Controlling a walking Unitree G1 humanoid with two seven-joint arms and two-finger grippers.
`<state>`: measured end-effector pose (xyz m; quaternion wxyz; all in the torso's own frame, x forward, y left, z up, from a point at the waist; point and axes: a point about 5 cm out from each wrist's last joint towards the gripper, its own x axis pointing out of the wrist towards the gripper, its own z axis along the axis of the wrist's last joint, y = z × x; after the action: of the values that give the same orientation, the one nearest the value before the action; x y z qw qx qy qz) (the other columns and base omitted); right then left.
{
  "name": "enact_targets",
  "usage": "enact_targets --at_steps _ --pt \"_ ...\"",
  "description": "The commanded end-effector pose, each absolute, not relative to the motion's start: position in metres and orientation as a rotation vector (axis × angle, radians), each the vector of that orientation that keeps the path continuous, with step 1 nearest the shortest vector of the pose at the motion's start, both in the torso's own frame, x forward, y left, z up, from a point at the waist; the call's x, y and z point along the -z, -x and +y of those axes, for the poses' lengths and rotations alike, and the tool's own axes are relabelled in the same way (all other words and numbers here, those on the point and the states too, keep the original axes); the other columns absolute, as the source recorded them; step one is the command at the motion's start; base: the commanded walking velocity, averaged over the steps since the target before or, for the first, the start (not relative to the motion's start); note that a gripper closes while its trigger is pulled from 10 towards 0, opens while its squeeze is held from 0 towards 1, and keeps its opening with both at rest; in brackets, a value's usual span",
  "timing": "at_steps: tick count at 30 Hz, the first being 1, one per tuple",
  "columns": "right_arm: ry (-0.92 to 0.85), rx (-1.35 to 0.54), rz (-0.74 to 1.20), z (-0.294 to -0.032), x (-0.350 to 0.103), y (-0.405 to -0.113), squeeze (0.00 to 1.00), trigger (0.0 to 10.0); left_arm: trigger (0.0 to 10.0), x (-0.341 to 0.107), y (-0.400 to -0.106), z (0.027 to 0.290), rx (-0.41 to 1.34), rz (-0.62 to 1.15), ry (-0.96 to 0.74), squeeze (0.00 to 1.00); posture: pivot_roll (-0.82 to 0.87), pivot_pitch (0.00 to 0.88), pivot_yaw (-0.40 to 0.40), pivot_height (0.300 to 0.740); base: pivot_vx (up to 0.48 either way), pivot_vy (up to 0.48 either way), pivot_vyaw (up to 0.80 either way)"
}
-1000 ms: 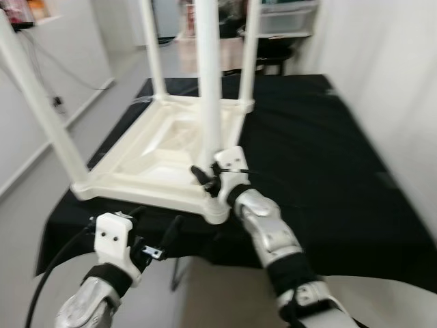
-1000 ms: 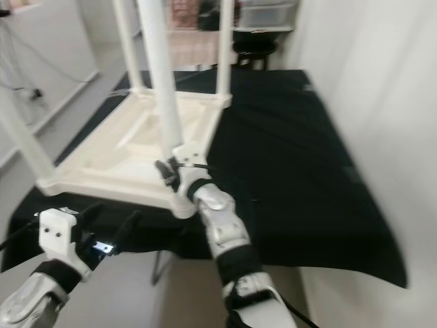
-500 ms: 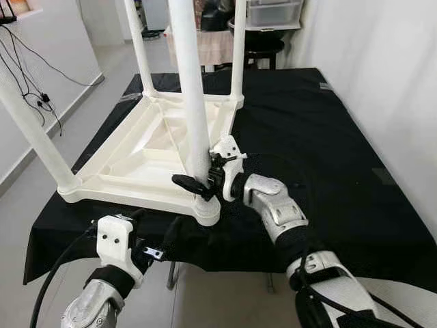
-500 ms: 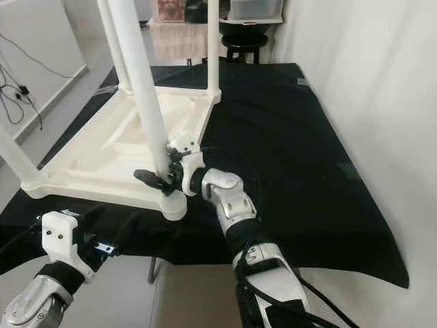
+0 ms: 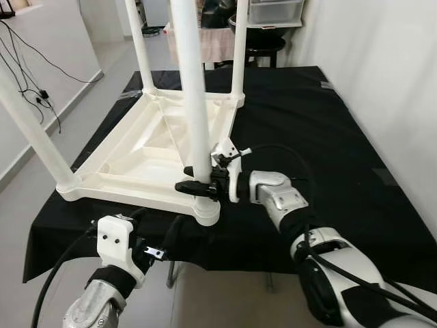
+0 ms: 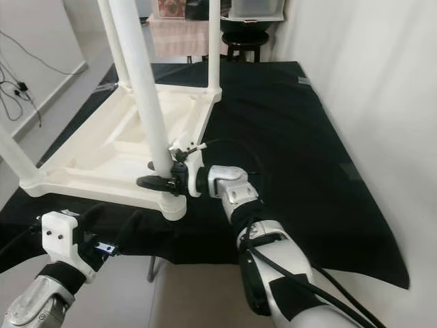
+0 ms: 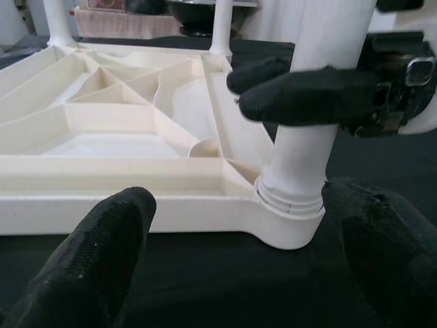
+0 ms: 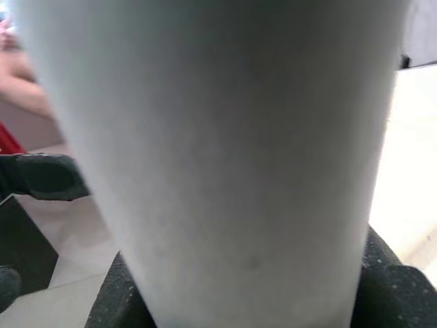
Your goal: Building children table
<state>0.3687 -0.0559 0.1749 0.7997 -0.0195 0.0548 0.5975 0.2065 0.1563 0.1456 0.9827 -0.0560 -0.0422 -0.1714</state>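
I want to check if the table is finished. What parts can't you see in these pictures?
- Tops of the four white legs: cut off by the upper edge in both eye views.
- The near leg just above its joint: the right tool, clamped around the leg, covers part of it.
- The leg in the right wrist view: too close and blurred.
- The black-covered table's underside: hidden by cloth.

Head eyes: high above the table (image 5: 157, 147), facing forward and down, set back from it.
Left wrist: low, just before the table's near corner, facing along its rim.
Right wrist: pressed against the near leg (image 8: 218, 157).
Shared: the near leg's socket (image 7: 290, 219).
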Motion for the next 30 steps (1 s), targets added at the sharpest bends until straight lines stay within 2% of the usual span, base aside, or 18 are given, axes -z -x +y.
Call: enact_targets --at_steps 1,5,6,7,11,12,13,14,17,19,21,22,25,26,30 --pt "-0.002 -1.329 0.113 -0.057 -0.175 -0.367 0.00 0.0 10.0 -0.143 -0.205 0.156 0.342 -0.073 0.106 0.00 0.06 0.054 -0.010 0.740 0.000 0.000 0.00" --pt "0.059 -1.275 0.122 -0.073 -0.167 -0.367 0.00 0.0 10.0 -0.143 -0.204 0.155 0.346 -0.073 0.111 0.00 0.05 0.059 -0.010 0.740 0.000 0.000 0.00" --pt "0.071 -1.192 0.143 -0.077 -0.162 -0.367 0.00 0.0 10.0 -0.143 -0.203 0.156 0.347 -0.073 0.113 0.00 0.05 0.067 -0.017 0.740 0.000 0.000 0.00" --pt "0.045 -0.660 0.194 -0.078 -0.144 -0.373 0.00 0.0 10.0 -0.143 -0.201 0.157 0.350 -0.071 0.113 0.00 0.05 0.075 -0.025 0.740 0.000 0.000 0.00" --pt "0.045 -0.660 0.194 -0.078 -0.144 -0.373 0.00 0.0 10.0 -0.143 -0.201 0.157 0.350 -0.071 0.113 0.00 0.05 0.075 -0.025 0.740 0.000 0.000 0.00" --pt "0.066 -0.597 0.231 -0.067 -0.124 -0.346 0.00 0.0 10.0 -0.144 -0.201 0.158 0.351 -0.070 0.116 0.00 0.03 0.075 -0.022 0.740 0.000 0.000 0.00" --pt "0.066 -0.597 0.231 -0.067 -0.124 -0.346 0.00 0.0 10.0 -0.144 -0.201 0.158 0.351 -0.070 0.116 0.00 0.03 0.075 -0.022 0.740 0.000 0.000 0.00" --pt "0.133 -0.620 0.188 -0.049 -0.118 -0.324 0.00 0.0 10.0 -0.144 -0.201 0.159 0.351 -0.069 0.113 0.00 0.04 0.089 0.003 0.740 0.000 0.000 0.00" --pt "0.113 -0.647 0.156 -0.039 -0.120 -0.322 0.00 0.0 10.0 -0.143 -0.203 0.160 0.350 -0.067 0.112 0.00 0.03 0.063 0.017 0.740 0.000 0.000 0.00" --pt "0.087 -0.665 0.148 -0.026 -0.119 -0.331 0.00 0.0 10.0 -0.142 -0.206 0.160 0.353 -0.066 0.109 0.00 0.05 0.055 -0.002 0.740 0.000 0.000 0.00" --pt "0.087 -0.665 0.148 -0.026 -0.119 -0.331 0.00 0.0 10.0 -0.142 -0.206 0.160 0.353 -0.066 0.109 0.00 0.05 0.055 -0.002 0.740 0.000 0.000 0.00" --pt "0.077 -0.668 0.165 -0.023 -0.118 -0.335 0.00 10.0 10.0 -0.142 -0.207 0.160 0.352 -0.067 0.108 0.00 0.05 0.055 -0.002 0.740 0.000 0.000 0.00" --pt "0.083 -0.666 0.172 -0.023 -0.118 -0.337 0.00 10.0 10.0 -0.143 -0.207 0.160 0.344 -0.071 0.106 0.00 0.05 0.054 -0.004 0.740 0.000 0.000 0.00" --pt "0.072 -0.688 0.160 -0.022 -0.123 -0.341 1.00 10.0 10.0 -0.143 -0.207 0.161 0.333 -0.075 0.104 0.00 0.05 0.051 -0.003 0.740 0.000 0.000 0.00" --pt "0.037 -0.739 0.136 -0.021 -0.134 -0.343 1.00 10.0 10.0 -0.143 -0.208 0.161 0.328 -0.077 0.104 0.00 0.05 0.049 -0.001 0.740 0.000 0.000 0.00"
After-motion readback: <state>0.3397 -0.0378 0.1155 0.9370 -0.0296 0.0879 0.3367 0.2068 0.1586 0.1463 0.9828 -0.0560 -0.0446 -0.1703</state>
